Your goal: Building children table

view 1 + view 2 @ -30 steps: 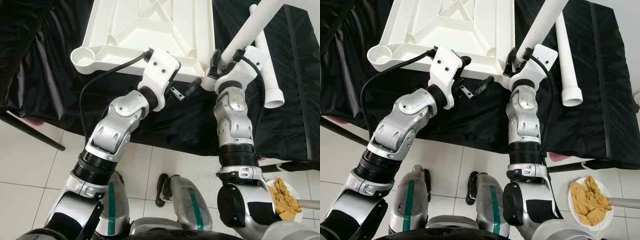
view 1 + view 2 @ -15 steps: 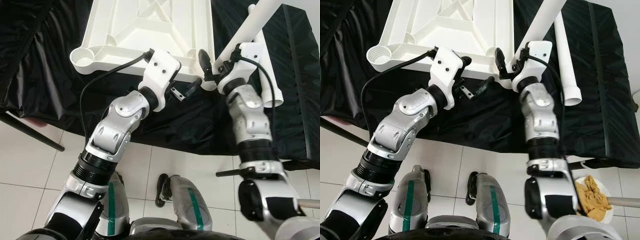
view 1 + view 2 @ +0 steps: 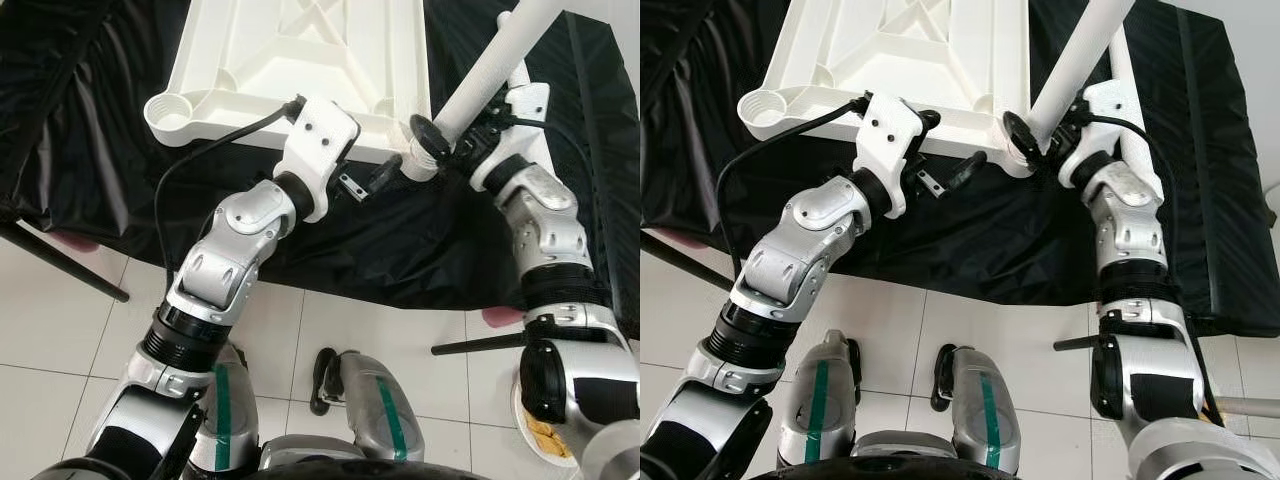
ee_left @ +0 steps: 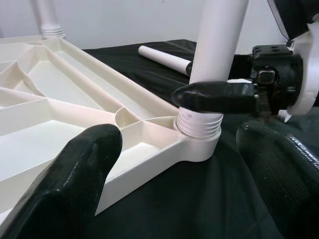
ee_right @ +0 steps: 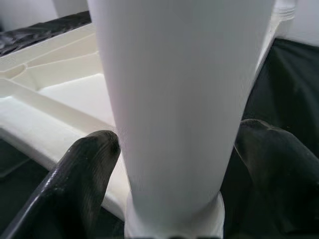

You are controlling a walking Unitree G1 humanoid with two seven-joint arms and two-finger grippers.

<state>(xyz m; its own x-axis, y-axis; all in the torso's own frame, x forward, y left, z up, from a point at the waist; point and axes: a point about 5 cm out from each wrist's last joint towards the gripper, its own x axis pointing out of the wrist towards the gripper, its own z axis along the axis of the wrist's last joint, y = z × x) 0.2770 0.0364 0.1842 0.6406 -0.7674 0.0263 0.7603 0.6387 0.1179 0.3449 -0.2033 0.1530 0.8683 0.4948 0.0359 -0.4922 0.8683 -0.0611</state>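
The white table top [image 3: 300, 50] lies upside down on a black cloth [image 3: 90, 150]. A white leg [image 3: 490, 70] stands tilted in the socket at its front right corner [image 4: 197, 134]. My right gripper [image 3: 437, 135] is open around this leg just above the threaded base, with one finger on each side [image 5: 92, 164]. My left gripper [image 3: 372, 180] hovers open by the same corner, one finger [image 4: 84, 164] over the ribbed underside and the other over the cloth. The front left socket [image 3: 170, 108] is empty.
A loose white leg [image 4: 164, 57] lies on the cloth behind the corner, and another leg [image 4: 47, 20] stands at a far corner. A black cable [image 3: 200, 150] crosses the table top's front edge. A dark bar [image 3: 60, 265] slants over the tiled floor on the left.
My right forearm has swung out to the right and its wrist has turned around the leg with the fingers open. The left arm has stayed still.
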